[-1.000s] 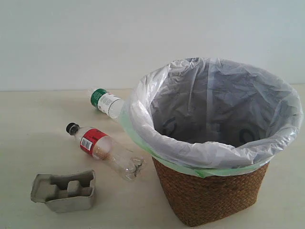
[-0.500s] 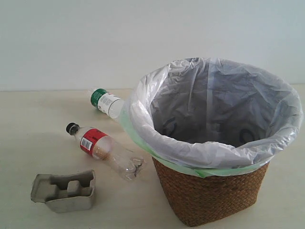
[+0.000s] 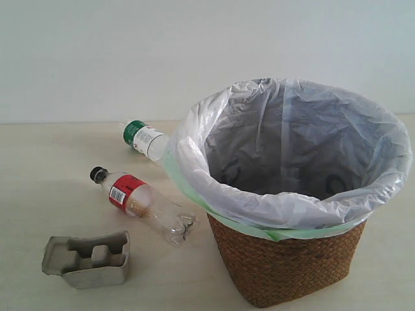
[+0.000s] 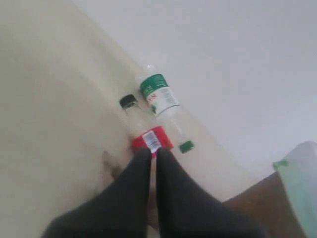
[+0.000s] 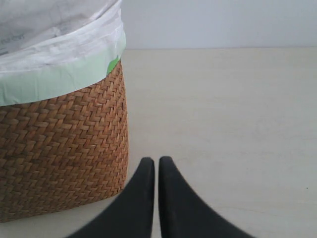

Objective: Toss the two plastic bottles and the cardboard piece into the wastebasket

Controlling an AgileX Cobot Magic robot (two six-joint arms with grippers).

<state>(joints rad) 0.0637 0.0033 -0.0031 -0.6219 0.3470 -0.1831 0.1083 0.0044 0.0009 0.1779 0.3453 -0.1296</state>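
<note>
The black-capped, red-labelled plastic bottle (image 3: 139, 202) lies on its side left of the wastebasket (image 3: 288, 259). Behind it lies the second bottle (image 3: 146, 139), with a green and white label, its far end hidden by the basket's bag. The grey cardboard piece (image 3: 87, 259) sits at the front left. No gripper shows in the exterior view. In the left wrist view my left gripper (image 4: 153, 151) is shut and empty, pointing toward the red-labelled bottle (image 4: 148, 134), with the other bottle (image 4: 159, 95) beside it. My right gripper (image 5: 156, 161) is shut and empty, beside the wastebasket (image 5: 64, 158).
The wastebasket's white-green bag (image 3: 298, 214) folds over its rim and it looks empty inside. A pale wall (image 3: 97, 58) stands behind the beige table (image 3: 39, 194). Bare table (image 5: 228, 109) lies on the right gripper's side of the basket.
</note>
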